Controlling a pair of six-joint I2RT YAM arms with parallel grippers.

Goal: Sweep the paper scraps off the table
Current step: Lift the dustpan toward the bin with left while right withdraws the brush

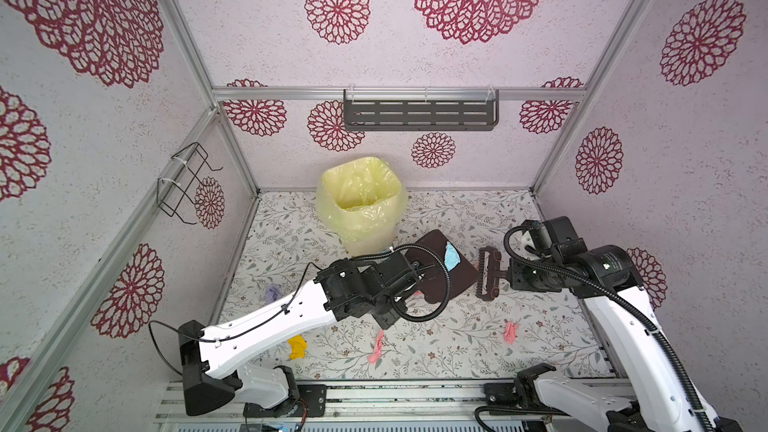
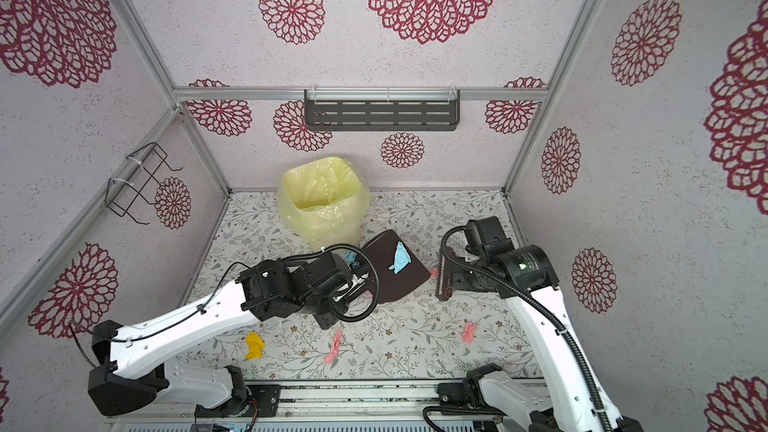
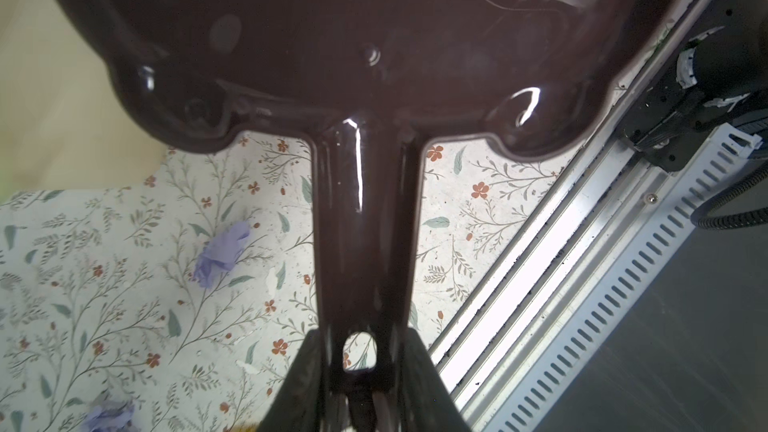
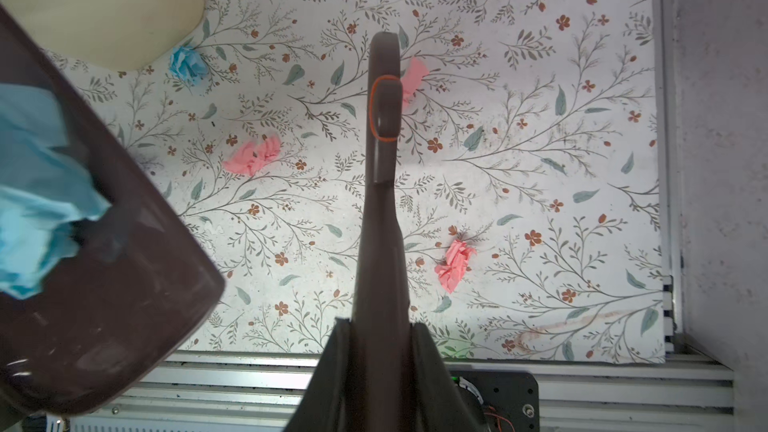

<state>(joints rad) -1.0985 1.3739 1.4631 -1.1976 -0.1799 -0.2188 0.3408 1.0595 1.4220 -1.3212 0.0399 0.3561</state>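
The light blue crumpled paper wad [image 1: 451,260] lies loose on the tray of the dark brown glossy plastic dustpan [image 1: 461,280], out beyond the fingertips of my left gripper [image 3: 360,338], past the full run of the handle. The wad is elongated, and its long axis sits oblique to the handle line. The left fingers [image 3: 299,367] are closed on the handle end, one on each flank. The dustpan's long axis runs straight out from them, lip leading. The left wrist view shows the tray's underside with pattern beneath it, so I judge that it is carried clear of the white vine-printed table [image 1: 436,338]. My right gripper [image 4: 380,326] is clamped on the handle of the dark brown hand brush [image 1: 484,276]. That handle runs straight out from the right fingers toward the dustpan, with the head bar set across it just beside the tray's corner, bristles facing the tray. The bristles are clear of the table. The pink, yellow and lilac paper scraps [image 1: 377,347] lie on the table behind both sets of fingers, toward the arm bases, except two pink ones between the grippers. The pale yellow bag-lined bin [image 1: 361,201] stands to one side of the left fingers, near the tray's far corner, not ahead of the lip. Step in hand, as I judge it: carrying one load to the bin. The next move calls for turning the lip over the bin mouth, then tipping it down. Hold the tray level until then, since the wad is unrestrained.
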